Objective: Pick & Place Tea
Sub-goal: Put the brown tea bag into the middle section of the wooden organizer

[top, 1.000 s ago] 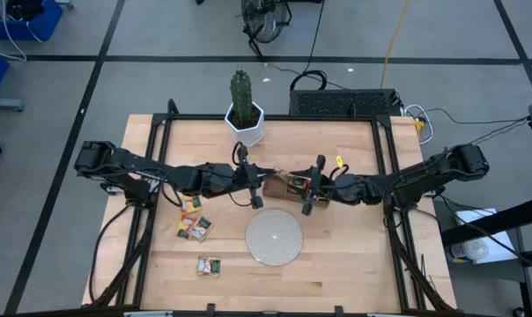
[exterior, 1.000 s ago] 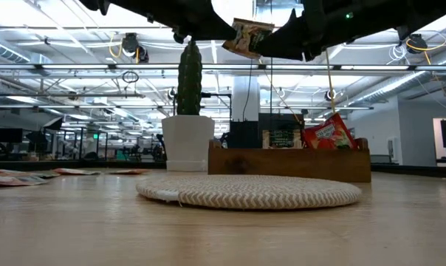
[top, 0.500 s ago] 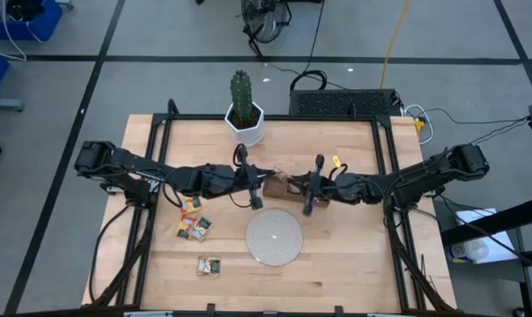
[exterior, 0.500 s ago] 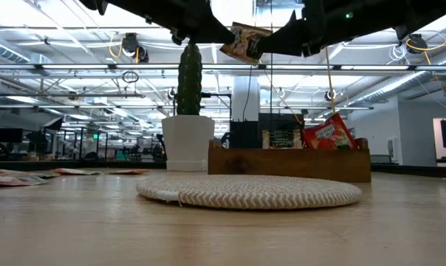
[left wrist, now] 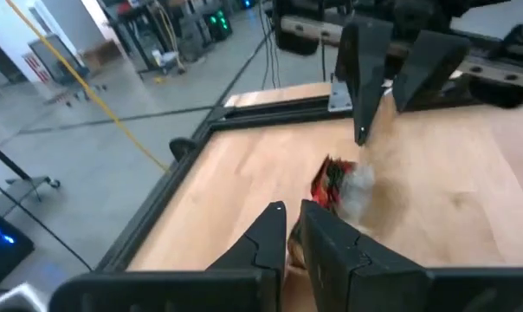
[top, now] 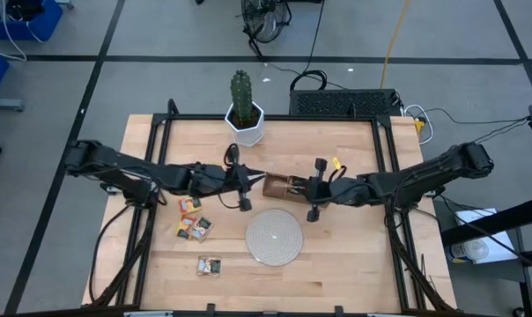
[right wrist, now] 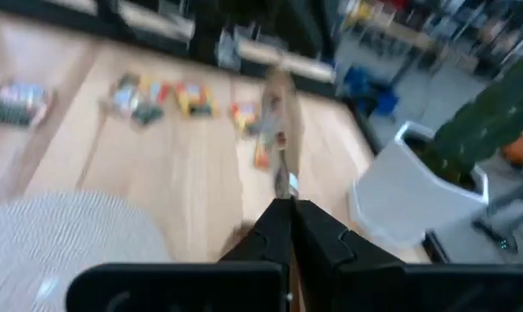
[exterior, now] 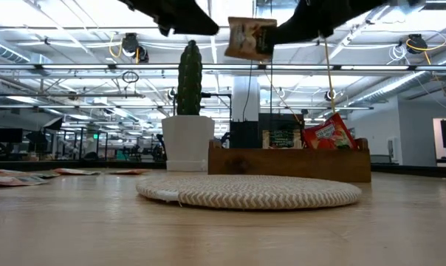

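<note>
Right hand [exterior: 271,33] pinches tea sachet [exterior: 250,38] above wooden tray [exterior: 289,160].

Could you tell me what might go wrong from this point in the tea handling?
1. The right gripper pinches the tea sachet only at one edge, high over the table. It could slip and fall onto the woven disc rather than into the wooden tray.
2. The left gripper hangs close beside the sachet, so either arm moving inward might knock it loose.
3. A red sachet leans up out of the tray and may snag the incoming one.
</note>
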Available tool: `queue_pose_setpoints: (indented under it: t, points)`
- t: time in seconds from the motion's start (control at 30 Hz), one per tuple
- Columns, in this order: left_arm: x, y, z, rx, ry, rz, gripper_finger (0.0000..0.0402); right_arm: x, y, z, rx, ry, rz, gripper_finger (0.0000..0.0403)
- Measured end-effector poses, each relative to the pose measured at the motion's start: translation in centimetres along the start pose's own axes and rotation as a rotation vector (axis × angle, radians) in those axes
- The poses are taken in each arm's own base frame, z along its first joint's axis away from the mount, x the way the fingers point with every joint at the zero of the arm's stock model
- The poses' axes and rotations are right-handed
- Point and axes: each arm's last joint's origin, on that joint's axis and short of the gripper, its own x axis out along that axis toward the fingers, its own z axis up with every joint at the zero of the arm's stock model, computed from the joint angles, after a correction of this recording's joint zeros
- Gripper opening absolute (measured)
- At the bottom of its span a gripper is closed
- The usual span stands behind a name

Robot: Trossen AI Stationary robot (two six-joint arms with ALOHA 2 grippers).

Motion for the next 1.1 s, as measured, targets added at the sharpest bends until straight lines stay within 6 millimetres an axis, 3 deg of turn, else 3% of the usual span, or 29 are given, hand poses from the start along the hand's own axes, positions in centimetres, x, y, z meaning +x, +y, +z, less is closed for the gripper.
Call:
queue_pose_setpoints:
  t: [0.2, 0.3, 0.37, 0.47, 0.63, 0.83, 1.1]
  points:
    - [-2.1, 0.8, 0.0, -0.048, 0.084, -0.014, 0.0048, -0.9, -1.8, 4.8, -0.035, 0.301, 0.037, 0.0000]
    - [-2.4, 0.9, -0.4, -0.062, 0.129, 0.008, 0.0048, 0.1, -3.1, 7.2, 0.007, 0.495, 0.090, 0.0000]
    - [-2.4, 1.0, -0.4, -0.070, 0.135, 0.016, 0.0048, 1.6, -3.3, 7.8, -0.002, 0.660, 0.143, 0.0000]
    - [-2.3, 1.1, -0.5, -0.079, 0.142, 0.024, 0.0048, 4.6, -2.9, 7.5, -0.057, 0.910, 0.201, 0.0000]
    - [-2.4, 1.1, -0.6, -0.077, 0.152, 0.026, 0.0049, 9.0, -1.7, 4.5, -0.194, 1.256, 0.235, 0.0000]
    - [-2.4, 1.1, -1.1, -0.077, 0.204, 0.037, 0.0049, 11.1, -0.6, 2.5, -0.260, 1.348, 0.264, 0.0000]
    - [-2.4, 0.8, -3.0, -0.080, 0.247, 0.039, 0.0049, 11.4, -0.6, 2.4, -0.251, 1.332, 0.228, 0.0000]
